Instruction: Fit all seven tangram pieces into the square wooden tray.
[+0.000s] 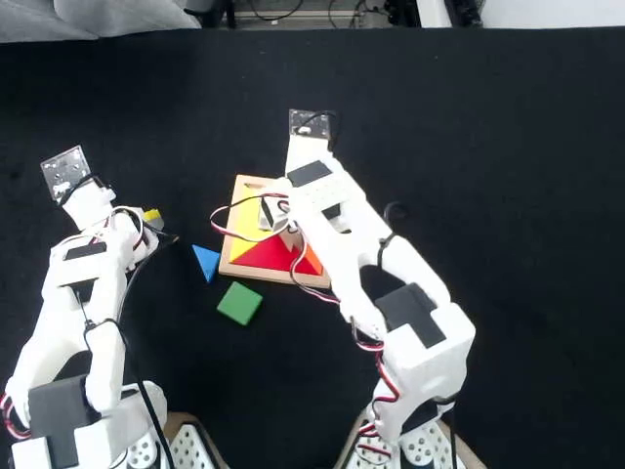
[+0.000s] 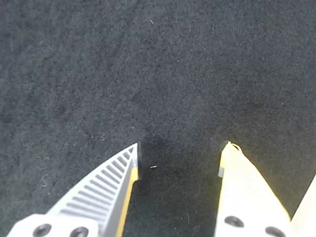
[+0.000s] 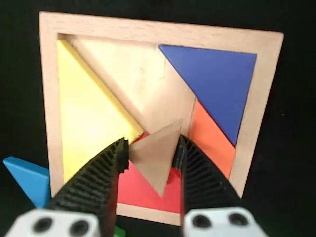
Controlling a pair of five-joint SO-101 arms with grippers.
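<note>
Resting on the black table, the square wooden tray is occupied by 4 pieces: yellow triangle, dark blue triangle, red piece, orange piece. A tan triangle is pinched above it by the right gripper; the left gripper is spread wide, empty. A light blue triangle and green square are seen beside it.

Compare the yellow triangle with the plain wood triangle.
The yellow triangle is painted; the plain wood triangle is bare. The yellow triangle is much larger than the plain wood triangle. The yellow triangle lies flat in the tray; the plain wood triangle is pinched between the fingers of the right gripper. Both are triangles.
</note>
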